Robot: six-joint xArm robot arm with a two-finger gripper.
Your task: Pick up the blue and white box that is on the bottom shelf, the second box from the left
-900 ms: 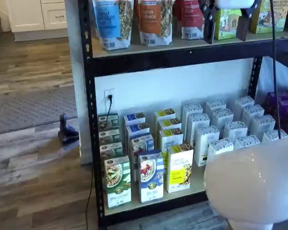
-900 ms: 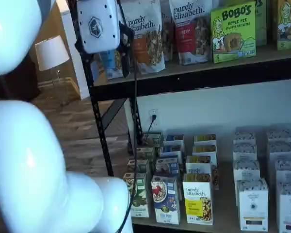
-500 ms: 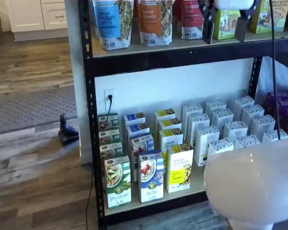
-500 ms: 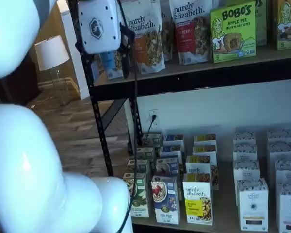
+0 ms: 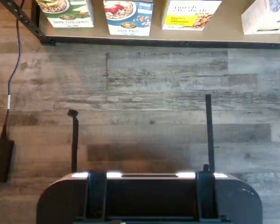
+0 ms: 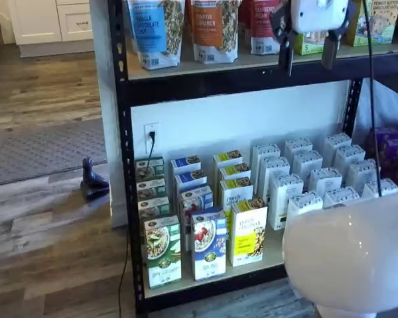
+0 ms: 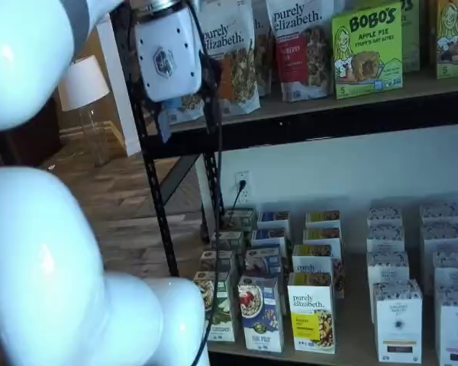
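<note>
Overhead, jaws gape (empty) above the floor in front of the blue and white box.

Grey-brown wood-plank floor throughout, weathered in tone. Grey woven rug lying far left on the planks. White panelled cabinets at the far left corner. Plain white wall behind the rack, with a white outlet plate and a black plug and cord in it. Small dark object standing on the floor near the rug. White-shaded floor lamp far back at the left, before a warm tan wall. Soft, even light.
</note>
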